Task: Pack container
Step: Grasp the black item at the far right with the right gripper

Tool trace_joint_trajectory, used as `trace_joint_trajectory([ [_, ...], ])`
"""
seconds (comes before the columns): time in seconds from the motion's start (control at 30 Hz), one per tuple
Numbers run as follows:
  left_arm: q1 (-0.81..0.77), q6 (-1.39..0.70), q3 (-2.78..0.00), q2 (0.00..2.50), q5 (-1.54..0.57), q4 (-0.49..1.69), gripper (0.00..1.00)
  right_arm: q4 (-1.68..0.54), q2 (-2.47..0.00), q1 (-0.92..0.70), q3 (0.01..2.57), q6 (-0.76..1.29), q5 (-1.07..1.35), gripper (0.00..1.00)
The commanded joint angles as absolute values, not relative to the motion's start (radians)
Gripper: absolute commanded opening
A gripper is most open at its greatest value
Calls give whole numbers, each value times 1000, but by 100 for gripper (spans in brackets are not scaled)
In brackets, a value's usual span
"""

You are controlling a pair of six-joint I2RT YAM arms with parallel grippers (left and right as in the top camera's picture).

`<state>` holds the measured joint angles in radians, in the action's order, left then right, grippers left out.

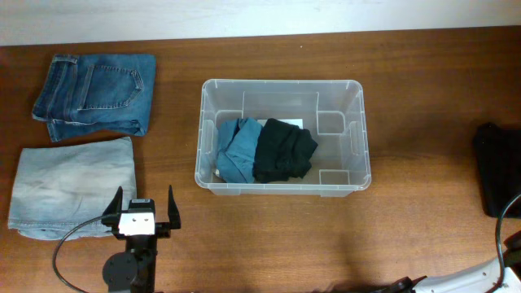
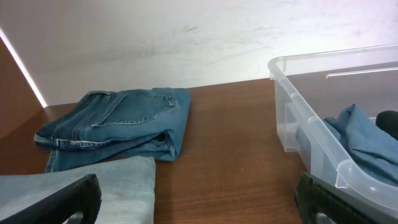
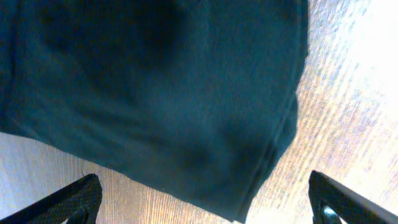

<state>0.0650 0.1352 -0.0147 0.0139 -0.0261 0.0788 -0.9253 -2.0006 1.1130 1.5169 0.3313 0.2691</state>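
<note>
Fingers of left gripper (image 1: 145,200) spread wide and empty. It sits off the near-left corner of the clear, rectangular plastic container (image 1: 281,88), apart from its wall. Fingers of right gripper (image 3: 205,199) are likewise wide and empty, over a dark folded cloth (image 1: 496,167) well right of the container and partly out of view. Container stands mid-way along the brown wooden table (image 1: 423,98). It holds a crumpled blue garment (image 1: 234,150) touching a black garment (image 1: 283,150); its right side has bare floor. Left of it lie folded dark-blue jeans (image 1: 96,94) and folded pale-wash jeans (image 1: 73,183), one left finger over the latter's right edge. Bare wood rings the container.
</note>
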Motion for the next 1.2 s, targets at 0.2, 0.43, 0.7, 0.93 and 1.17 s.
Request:
trace_joint_trajectory([
  [0.2, 62, 148, -9, 6, -23, 80, 99, -826, -2003, 1112, 1408, 322, 289, 98],
  [0.43, 62, 148, -9, 6, -23, 80, 99, -774, -2005, 1100, 1382, 321, 303, 99],
  [0.7, 62, 148, -9, 6, -23, 80, 99, -741, -2026, 1024, 1382, 322, 277, 98],
  [0.93, 62, 148, -9, 6, -23, 80, 99, -728, -2072, 1016, 1382, 340, 277, 98],
  [1.17, 62, 148, -9, 6, -23, 80, 99, -709, -2087, 1017, 1382, 371, 277, 98],
])
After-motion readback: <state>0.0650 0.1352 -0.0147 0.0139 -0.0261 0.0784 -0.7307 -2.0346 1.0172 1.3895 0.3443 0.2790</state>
